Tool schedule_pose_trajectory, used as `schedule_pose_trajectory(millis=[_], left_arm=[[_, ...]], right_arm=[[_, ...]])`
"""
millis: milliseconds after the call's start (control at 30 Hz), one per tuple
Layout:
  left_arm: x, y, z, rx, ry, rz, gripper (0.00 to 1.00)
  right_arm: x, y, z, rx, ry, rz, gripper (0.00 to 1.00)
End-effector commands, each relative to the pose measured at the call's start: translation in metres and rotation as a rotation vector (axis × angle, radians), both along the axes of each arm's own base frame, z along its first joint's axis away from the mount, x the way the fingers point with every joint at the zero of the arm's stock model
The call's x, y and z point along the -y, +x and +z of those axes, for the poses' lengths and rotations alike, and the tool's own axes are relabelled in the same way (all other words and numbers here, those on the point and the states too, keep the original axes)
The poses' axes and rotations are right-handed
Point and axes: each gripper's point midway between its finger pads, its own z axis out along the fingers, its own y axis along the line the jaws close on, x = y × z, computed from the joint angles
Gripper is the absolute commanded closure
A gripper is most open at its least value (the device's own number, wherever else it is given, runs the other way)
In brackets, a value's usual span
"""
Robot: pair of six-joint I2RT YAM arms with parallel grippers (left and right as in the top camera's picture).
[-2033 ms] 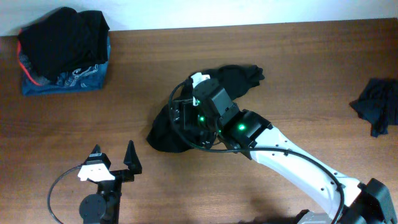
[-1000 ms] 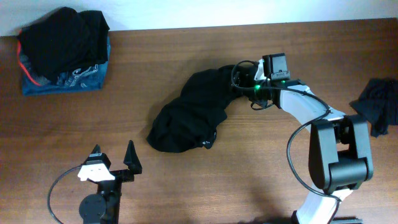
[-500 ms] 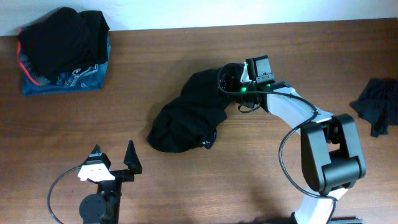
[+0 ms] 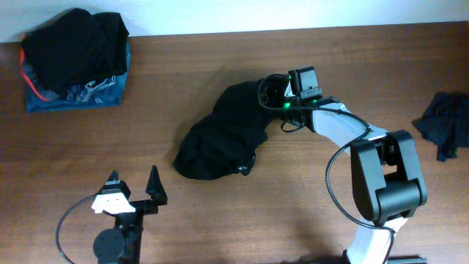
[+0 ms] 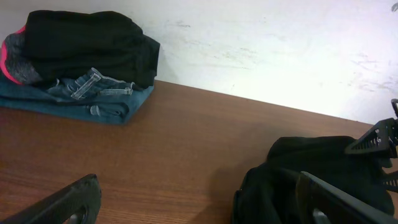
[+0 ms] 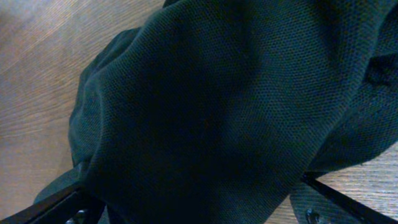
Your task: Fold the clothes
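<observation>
The right end effector (image 4: 272, 94) has slid from the middle of the black T-shirt (image 4: 218, 141) to its far end, fingers spread wide over the cloth. The soft, crumpled shirt lies as a long lump on the smooth wooden desk (image 4: 366, 81), reaching toward the left end effector (image 4: 133, 188), also wide open and empty.

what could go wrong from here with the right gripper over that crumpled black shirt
1. The right gripper stands open over a bunched end of the black T-shirt. Closing here would likely pinch several layers and lift a lump instead of one edge.
2. The left gripper is open and well apart from the shirt, so a pull from one side may just drag the heap across the table rather than spread it flat.
</observation>
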Motion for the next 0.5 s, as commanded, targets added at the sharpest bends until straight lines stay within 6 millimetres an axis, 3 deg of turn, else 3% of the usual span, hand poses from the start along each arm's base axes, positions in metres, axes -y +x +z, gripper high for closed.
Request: schedule_pose_trajectory(millis=[0,67,133,333,467], left_arm=[[-0.002,0.000,-0.003,-0.003,0.010,0.007,0.01],[-0.002,0.000,-0.003,-0.003,0.010,0.007,0.01],[-0.002,0.000,-0.003,-0.003,0.010,0.007,0.01],[-0.002,0.000,-0.003,-0.003,0.010,0.007,0.01],[-0.002,0.000,-0.003,-0.003,0.010,0.007,0.01]], right_arm=[[0.000,0.006,-0.007,0.002,-0.006,-0.010,0.05],[-0.002,0.008,-0.009,0.007,0.001,-0.006,0.20],[-0.002,0.010,-0.012,0.010,0.002,-0.006,0.50],[-0.002,0.011,-0.011,0.015,0.002,-0.007,0.86],[0.002,0.011,0.006,0.049,-0.009,0.006,0.92]])
